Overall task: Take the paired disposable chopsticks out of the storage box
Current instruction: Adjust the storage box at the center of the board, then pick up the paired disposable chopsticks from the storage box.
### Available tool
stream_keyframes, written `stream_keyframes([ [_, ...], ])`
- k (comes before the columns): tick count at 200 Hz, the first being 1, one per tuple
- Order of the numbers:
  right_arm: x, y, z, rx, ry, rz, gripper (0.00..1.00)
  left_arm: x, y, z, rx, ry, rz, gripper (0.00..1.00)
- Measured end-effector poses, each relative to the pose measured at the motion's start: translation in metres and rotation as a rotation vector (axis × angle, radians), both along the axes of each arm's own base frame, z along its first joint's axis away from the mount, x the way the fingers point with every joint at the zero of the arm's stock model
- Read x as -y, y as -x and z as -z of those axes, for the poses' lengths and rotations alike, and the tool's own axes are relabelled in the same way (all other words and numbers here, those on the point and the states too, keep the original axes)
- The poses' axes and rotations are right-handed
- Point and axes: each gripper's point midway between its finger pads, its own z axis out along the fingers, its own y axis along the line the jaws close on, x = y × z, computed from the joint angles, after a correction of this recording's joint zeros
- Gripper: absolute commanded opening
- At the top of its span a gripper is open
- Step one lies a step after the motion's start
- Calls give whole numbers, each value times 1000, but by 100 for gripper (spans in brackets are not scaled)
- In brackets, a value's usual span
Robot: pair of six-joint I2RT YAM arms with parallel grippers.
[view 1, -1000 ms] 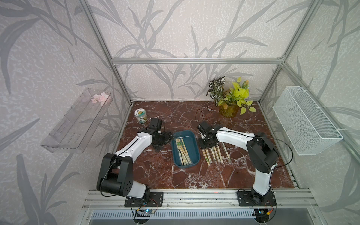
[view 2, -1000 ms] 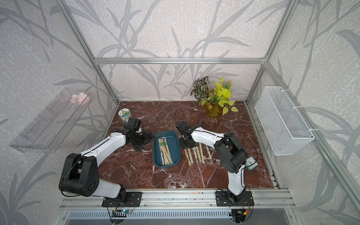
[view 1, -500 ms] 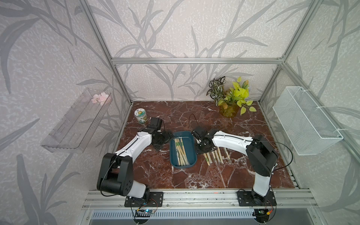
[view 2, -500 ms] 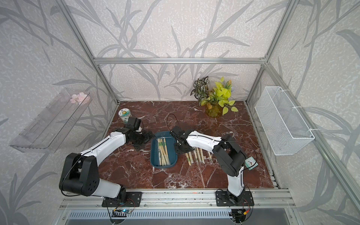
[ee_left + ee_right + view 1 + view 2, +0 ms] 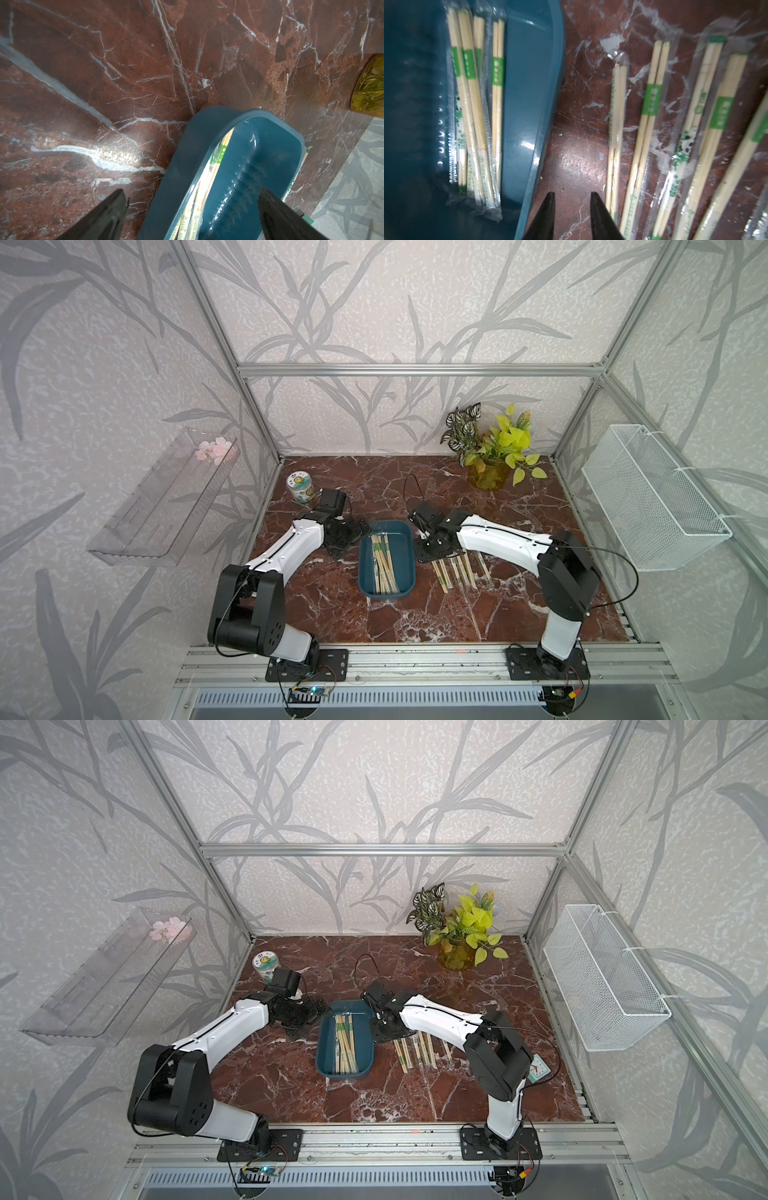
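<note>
The storage box (image 5: 409,585), a shallow teal tray, lies mid-table, seen in both top views. Several paired disposable chopsticks (image 5: 383,560) in clear wrappers with green bands lie inside it, also in the right wrist view (image 5: 473,108). Several more pairs (image 5: 457,570) lie side by side on the marble just right of the box (image 5: 650,116). My left gripper (image 5: 191,190) is open wide at the box's far-left corner (image 5: 359,533), one finger outside the wall, one over the inside. My right gripper (image 5: 572,194) is open a little, empty, over bare marble between the box wall (image 5: 537,104) and the laid-out pairs.
A small can (image 5: 300,486) stands at the back left, behind my left arm. A potted plant (image 5: 488,472) is at the back right. A white wire basket (image 5: 652,506) hangs on the right wall, a clear shelf (image 5: 162,497) on the left. A small clock (image 5: 539,1067) sits near the right arm.
My right gripper has risen a little, by the box's right wall. The box has slid slightly left. The left arm has barely moved.
</note>
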Motion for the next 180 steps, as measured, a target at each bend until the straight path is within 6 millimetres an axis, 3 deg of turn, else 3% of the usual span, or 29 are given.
stream_keyframes([
  [53, -19, -24, -51, 97, -83, -15, 31, -6, -5, -4, 16, -7, -4, 99],
  [105, -41, -31, -84, 145, -151, -52, 31, -18, -6, -4, 10, -16, -23, 99],
  [133, -59, -28, -84, 140, -162, -87, 31, -25, -6, -3, 5, -18, -40, 99],
  [180, -82, -17, -62, 100, -134, -145, 31, -32, -8, -3, 7, -19, -55, 99],
])
